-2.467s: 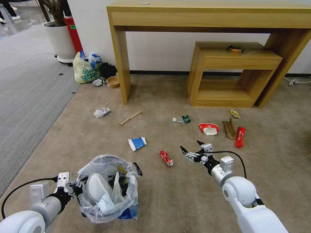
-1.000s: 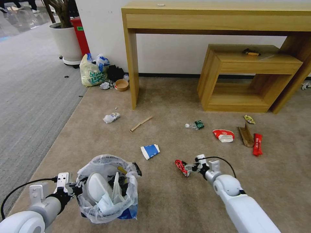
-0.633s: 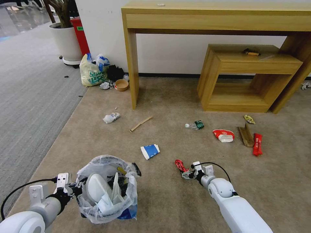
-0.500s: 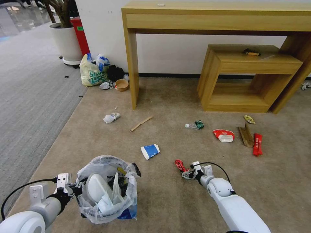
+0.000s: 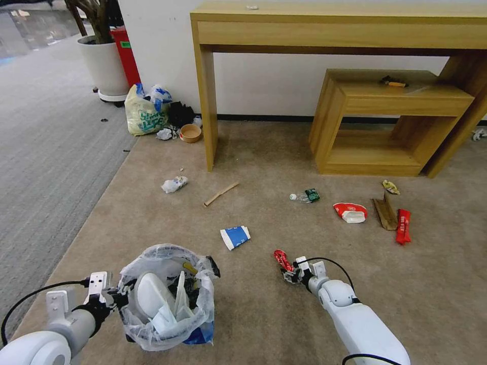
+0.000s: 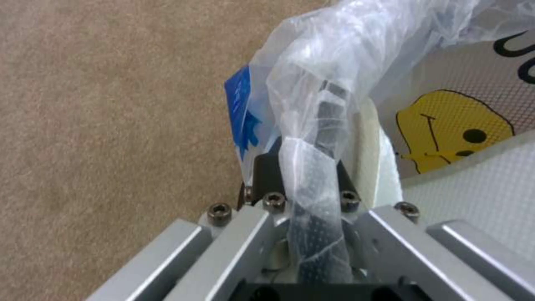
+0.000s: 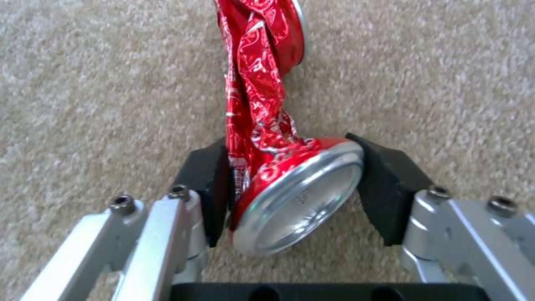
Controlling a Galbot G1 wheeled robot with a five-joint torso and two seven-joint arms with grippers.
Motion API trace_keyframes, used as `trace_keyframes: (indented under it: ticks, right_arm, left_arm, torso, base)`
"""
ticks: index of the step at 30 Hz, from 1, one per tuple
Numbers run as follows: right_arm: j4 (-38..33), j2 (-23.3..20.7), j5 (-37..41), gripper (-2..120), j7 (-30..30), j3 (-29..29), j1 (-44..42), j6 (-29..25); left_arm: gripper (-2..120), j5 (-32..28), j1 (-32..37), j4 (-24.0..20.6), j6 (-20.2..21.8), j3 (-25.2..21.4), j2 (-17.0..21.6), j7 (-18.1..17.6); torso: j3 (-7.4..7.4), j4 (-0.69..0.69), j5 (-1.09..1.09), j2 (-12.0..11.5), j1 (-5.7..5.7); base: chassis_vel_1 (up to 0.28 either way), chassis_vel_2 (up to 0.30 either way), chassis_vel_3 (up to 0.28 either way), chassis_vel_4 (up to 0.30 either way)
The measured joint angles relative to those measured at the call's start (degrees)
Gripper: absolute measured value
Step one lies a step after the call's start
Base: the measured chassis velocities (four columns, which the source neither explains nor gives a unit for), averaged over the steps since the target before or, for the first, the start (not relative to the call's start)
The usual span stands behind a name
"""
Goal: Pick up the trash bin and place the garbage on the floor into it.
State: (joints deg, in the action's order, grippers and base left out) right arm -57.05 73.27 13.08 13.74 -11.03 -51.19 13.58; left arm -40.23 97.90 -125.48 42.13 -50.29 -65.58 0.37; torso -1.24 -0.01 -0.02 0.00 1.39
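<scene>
The trash bin [image 5: 167, 304], black with a crinkly whitish liner, is at the lower left, with a white slipper [image 5: 148, 293] inside. My left gripper [image 5: 119, 296] is shut on its rim; the left wrist view has the liner and rim pinched in the left gripper [image 6: 304, 179]. Lying on the beige floor [image 5: 264, 324], the crushed red can [image 5: 280, 259] has my right gripper [image 5: 290, 275] shut on its near end. In the right wrist view both pads [image 7: 215, 188] touch the can [image 7: 278, 167]. Farther off lie a paper cup [image 5: 235, 237], wooden stick [image 5: 220, 193], plastic bottle [image 5: 304, 196], red-white bowl [image 5: 350, 212], cardboard [image 5: 385, 212] and red wrapper [image 5: 403, 226].
A tall wooden desk [image 5: 205, 101] and a low wooden shelf [image 5: 385, 121] stand against the back wall. A yellowish shopping bag [image 5: 144, 115] and a potted plant [image 5: 104, 66] sit at the far left, beside grey ribbed carpet [image 5: 40, 152]. A crumpled white wrapper [image 5: 174, 184] lies left of the stick.
The camera shifted early on. My right gripper came in from the can's right, dropped to the floor and closed on the can's near end. The left arm and bin stayed put.
</scene>
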Motion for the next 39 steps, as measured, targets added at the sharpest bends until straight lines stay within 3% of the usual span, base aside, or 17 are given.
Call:
trace_keyframes:
  ticks: [9, 14, 25, 30, 31, 33, 35, 38, 39]
  right_arm:
    - [-0.01, 0.16, -1.11, 44, -0.12, -0.58, -0.03, -1.06]
    - [-4.61, -0.28, -1.7, 44, -0.96, -2.4, -1.39, -1.56]
    - [-27.48, -5.6, 5.87, 44, -1.76, -3.71, -4.34, 1.86]
    - [-41.99, -7.92, 13.45, 44, -3.83, 2.03, -3.4, 6.6]
    - [-41.99, -7.92, 13.45, 44, -3.83, 2.03, -3.4, 6.6]
    - [-47.3, -8.11, 16.5, 44, -5.23, 6.94, -1.66, 9.07]
    - [-48.82, -8.11, 17.69, 44, -6.0, 9.38, -0.78, 9.86]
    - [-52.21, -7.97, 20.92, 44, -8.69, 17.93, 3.26, 11.55]
    - [-52.21, -7.97, 20.92, 44, -8.69, 17.93, 3.26, 11.55]
  left_arm:
    - [0, -0.04, -0.08, 0.07, 0.0, 0.07, 0.16, -0.02]
    - [0, -0.19, 0.07, 0.01, 0.0, -0.19, 0.24, -0.02]
    - [0, -0.4, -0.17, -0.02, 0.0, 0.14, 0.36, -0.04]
    - [0, -0.46, -0.69, 0.0, 0.0, 0.69, 0.36, -0.59]
    - [0, -0.46, -0.69, 0.0, 0.0, 0.69, 0.36, -0.59]
    - [0, -0.61, -0.91, 0.03, 0.0, 1.0, 0.49, -1.08]
    - [0, -0.75, -1.03, 0.04, 0.0, 1.12, 0.58, -1.28]
    - [0, -1.35, -1.36, 0.04, 0.0, 1.4, 0.92, -1.92]
    - [0, -1.35, -1.36, 0.04, 0.0, 1.4, 0.92, -1.92]
  torso:
    - [0.0, 0.0, 0.0, 0.0, 0.0]
    - [0.0, 0.0, 0.01, 0.0, 0.0]
    - [0.0, -0.01, 0.0, -0.01, 0.0]
    - [0.0, 0.0, 0.0, 0.0, 0.0]
    - [0.0, 0.0, 0.0, 0.0, 0.0]
    - [0.0, 0.01, -0.01, 0.0, -0.01]
    - [0.0, 0.01, -0.01, 0.0, -0.01]
    - [0.0, 0.01, -0.01, 0.0, -0.01]
    - [0.0, 0.01, -0.01, 0.0, -0.01]
  base:
    - [0.0, 0.0, 0.0, 0.0]
    - [0.0, 0.0, 0.0, 0.0]
    - [0.0, 0.0, 0.0, 0.0]
    - [0.0, 0.0, 0.0, 0.0]
    - [0.0, 0.0, 0.0, 0.0]
    - [0.0, 0.0, 0.0, 0.0]
    - [0.0, 0.0, 0.0, 0.0]
    - [0.0, 0.0, 0.0, 0.0]
    - [0.0, 0.0, 0.0, 0.0]
